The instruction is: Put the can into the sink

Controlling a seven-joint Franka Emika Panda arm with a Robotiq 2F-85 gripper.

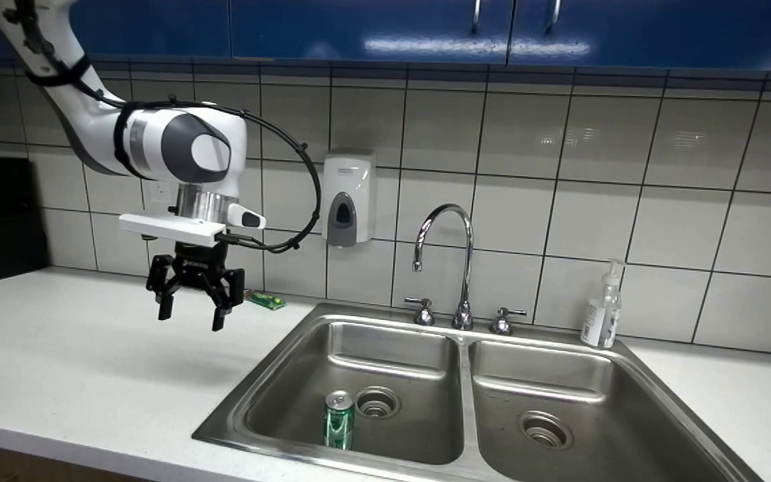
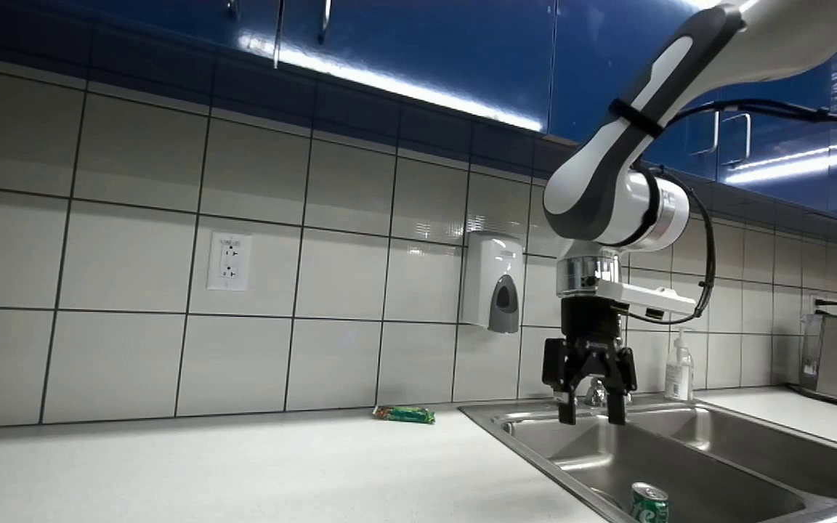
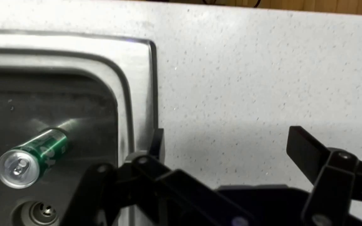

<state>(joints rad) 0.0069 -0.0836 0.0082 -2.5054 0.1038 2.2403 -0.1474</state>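
The green can (image 1: 338, 420) with its silvery top stands upright in a basin of the steel sink (image 1: 470, 415), beside the round drain. In an exterior view the can (image 2: 649, 503) is cut off by the lower frame edge; the sink rim (image 2: 487, 413) shows there too. In the wrist view the can (image 3: 47, 147) is at the left, inside the sink rim (image 3: 141, 91). My gripper (image 1: 191, 320) is open and empty, above the counter beside the sink, apart from the can. It also shows in an exterior view (image 2: 591, 418) and in the wrist view (image 3: 226, 138).
A curved chrome faucet (image 1: 468, 268) with two handles rises behind the basins. A soap bottle (image 1: 603, 311) stands at the sink's back corner. A wall dispenser (image 1: 350, 197) hangs above the counter (image 1: 77, 348). A flat green scrap (image 1: 265, 300) lies by the wall.
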